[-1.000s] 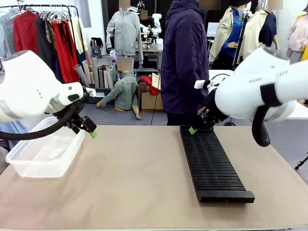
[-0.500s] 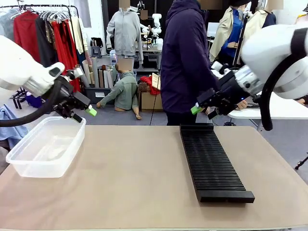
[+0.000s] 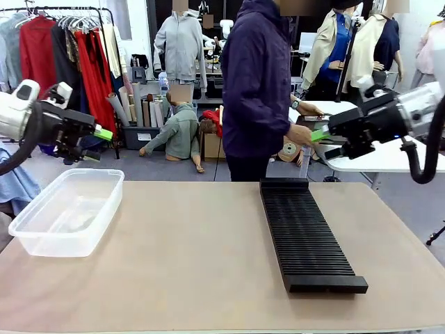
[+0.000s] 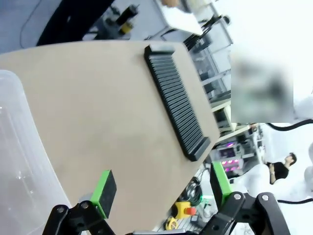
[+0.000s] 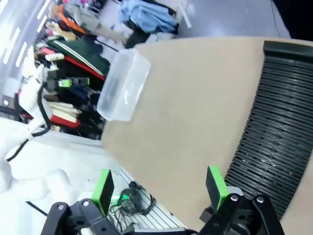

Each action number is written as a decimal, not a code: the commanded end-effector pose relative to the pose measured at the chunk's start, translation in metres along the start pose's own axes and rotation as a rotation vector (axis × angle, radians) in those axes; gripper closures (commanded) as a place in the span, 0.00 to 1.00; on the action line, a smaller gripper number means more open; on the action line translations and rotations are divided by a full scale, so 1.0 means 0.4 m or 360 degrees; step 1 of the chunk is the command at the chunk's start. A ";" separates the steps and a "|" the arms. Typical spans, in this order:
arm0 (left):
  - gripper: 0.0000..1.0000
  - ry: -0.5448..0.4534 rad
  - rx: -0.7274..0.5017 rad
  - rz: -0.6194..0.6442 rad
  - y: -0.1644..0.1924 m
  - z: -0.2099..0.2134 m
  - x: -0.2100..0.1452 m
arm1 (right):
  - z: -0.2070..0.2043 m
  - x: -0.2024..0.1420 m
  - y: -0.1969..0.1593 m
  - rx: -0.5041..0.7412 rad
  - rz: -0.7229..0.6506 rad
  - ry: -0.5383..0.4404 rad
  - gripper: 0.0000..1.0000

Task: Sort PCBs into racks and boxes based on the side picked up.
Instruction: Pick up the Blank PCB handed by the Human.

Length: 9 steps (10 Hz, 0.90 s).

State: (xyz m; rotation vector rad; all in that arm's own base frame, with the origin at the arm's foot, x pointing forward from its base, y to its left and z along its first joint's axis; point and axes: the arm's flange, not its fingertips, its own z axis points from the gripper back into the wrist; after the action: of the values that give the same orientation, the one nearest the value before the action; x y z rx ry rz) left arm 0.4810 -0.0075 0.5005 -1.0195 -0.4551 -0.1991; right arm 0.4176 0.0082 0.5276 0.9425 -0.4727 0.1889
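Note:
The black ribbed rack (image 3: 306, 233) lies lengthwise on the right half of the tan table, and the clear plastic box (image 3: 66, 212) stands at the left edge with nothing in it. My left gripper (image 3: 99, 142) hovers high above the box's far side, open and holding nothing. My right gripper (image 3: 322, 142) hangs open and bare in the air beyond the rack's far end, close to the person's hand (image 3: 304, 133). Seen from the left wrist, that gripper (image 4: 161, 188) looks down on the rack (image 4: 176, 103) and box (image 4: 19, 161). From the right wrist, its gripper (image 5: 160, 187) overlooks the rack (image 5: 274, 127) and box (image 5: 122, 85). PCBs are out of view.
A person in a dark purple jacket (image 3: 257, 83) stands at the far side, turned toward a white side table (image 3: 389, 156) behind the right arm. The bare table top (image 3: 188, 250) stretches between box and rack.
Both arms have risen and drawn outward from the table, the left up and to the left, the right up and to the right. The person has turned toward the side table.

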 end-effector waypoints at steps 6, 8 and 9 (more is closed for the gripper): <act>0.00 -0.0080 -0.0348 0.0026 0.062 0.157 -0.089 | 0.155 -0.114 -0.084 0.0389 0.0044 -0.0297 0.00; 0.00 -0.0088 -0.0380 0.0031 0.075 0.165 -0.093 | 0.159 -0.123 -0.083 0.0435 0.0064 -0.0267 0.00; 0.00 -0.0073 -0.0377 0.0027 0.077 0.160 -0.094 | 0.156 -0.122 -0.086 0.0452 0.0060 -0.0230 0.00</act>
State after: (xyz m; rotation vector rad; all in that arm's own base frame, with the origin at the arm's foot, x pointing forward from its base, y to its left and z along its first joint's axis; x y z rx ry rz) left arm 0.4384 0.0624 0.4910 -1.2372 -0.4532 -0.2027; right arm 0.3660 -0.0605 0.5162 1.2126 -0.5991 0.2010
